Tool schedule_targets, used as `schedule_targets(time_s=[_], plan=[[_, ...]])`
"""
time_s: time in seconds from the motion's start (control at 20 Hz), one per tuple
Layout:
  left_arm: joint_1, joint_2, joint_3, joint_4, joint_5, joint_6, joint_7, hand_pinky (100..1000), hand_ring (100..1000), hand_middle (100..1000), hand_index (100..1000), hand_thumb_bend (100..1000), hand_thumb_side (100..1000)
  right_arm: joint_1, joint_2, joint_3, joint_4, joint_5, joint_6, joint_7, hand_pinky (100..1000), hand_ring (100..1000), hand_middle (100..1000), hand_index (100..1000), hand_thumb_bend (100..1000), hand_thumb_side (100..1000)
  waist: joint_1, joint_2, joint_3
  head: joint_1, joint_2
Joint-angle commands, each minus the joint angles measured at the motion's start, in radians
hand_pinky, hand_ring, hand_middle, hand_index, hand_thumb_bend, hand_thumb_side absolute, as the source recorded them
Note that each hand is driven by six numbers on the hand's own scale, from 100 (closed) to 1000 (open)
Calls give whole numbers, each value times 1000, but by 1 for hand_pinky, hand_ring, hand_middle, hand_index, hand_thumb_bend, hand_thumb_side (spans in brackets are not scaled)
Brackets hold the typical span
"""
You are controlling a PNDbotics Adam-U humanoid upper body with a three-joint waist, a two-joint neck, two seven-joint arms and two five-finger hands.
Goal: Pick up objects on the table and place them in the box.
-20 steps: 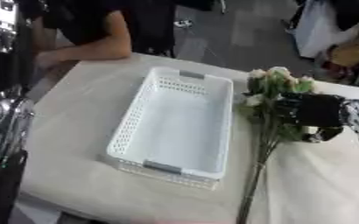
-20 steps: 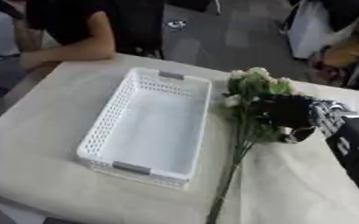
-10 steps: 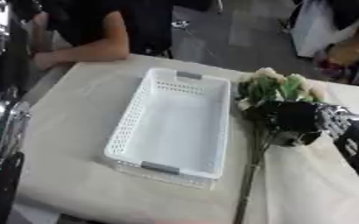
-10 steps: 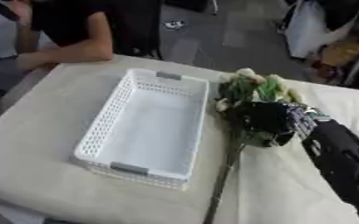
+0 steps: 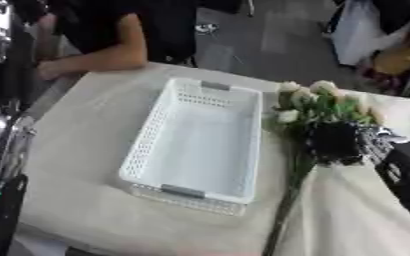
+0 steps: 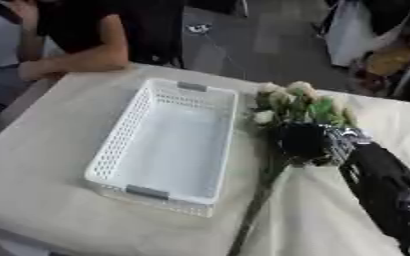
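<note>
Right hand: coming in from the right edge on a black arm with a silver wrist, lying over the flowers just below the blooms; fingers curling round the stems there, though blur is hiding the exact grip

Flowers: a bunch of pale cream blooms with green leaves, lying on the worktop just beside the right long wall of the box, outside it; blooms pointing toward the far edge, near the box's far right corner; long dark stems trailing toward the near edge, past the box's near end

Box: white, rectangular, perforated walls, grey handle at each short end; sitting on the worktop left of the flowers, long axis running near to far, slightly askew; nothing showing inside it

Worktop: covered in a beige cloth, creased toward the right

Left hand: not showing as a hand; only black and silver machine parts are standing along the left edge of the left eye view

Person: sitting at the far left corner, dark top, one forearm resting at the worktop's edge, well apart from box and flowers
</note>
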Motion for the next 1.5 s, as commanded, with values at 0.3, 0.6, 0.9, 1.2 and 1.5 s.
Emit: schedule_targets(time_s=[0.3, 0.6, 0.9, 1.2, 1.5], plan=[[-14, 7, 3, -16, 5, -1, -4, 478, 576, 677, 702, 100, 790, -4, -14, -1, -2, -97, -293, -298, 113, 225, 296, 463, 100, 186, 5, -6, 0, -6, -8], [-14, 8, 4, -16, 4, -1, -3, 479, 576, 677, 701, 100, 790, -4, -21, 0, -4, -123, -293, -298, 155, 246, 290, 396, 100, 199, 5, -7, 0, -5, -9], [-12, 10, 5, -16, 3, -1, -2, 478, 576, 677, 702, 100, 790, -13, -70, 11, -50, -195, -293, -298, 174, 257, 297, 386, 100, 202, 3, -7, -3, 7, -9], [-4, 20, 8, -16, -2, 1, 2, 478, 576, 677, 702, 100, 790, -76, -261, 44, -216, -409, -293, -293, 258, 308, 315, 335, 100, 100, -5, -14, -17, 32, 4], [3, 26, 11, -16, -5, 2, 5, 478, 576, 677, 702, 100, 790, -107, -353, -11, -310, -645, -293, -151, 290, 323, 322, 322, 100, 100, -9, -20, -29, 42, 6]])
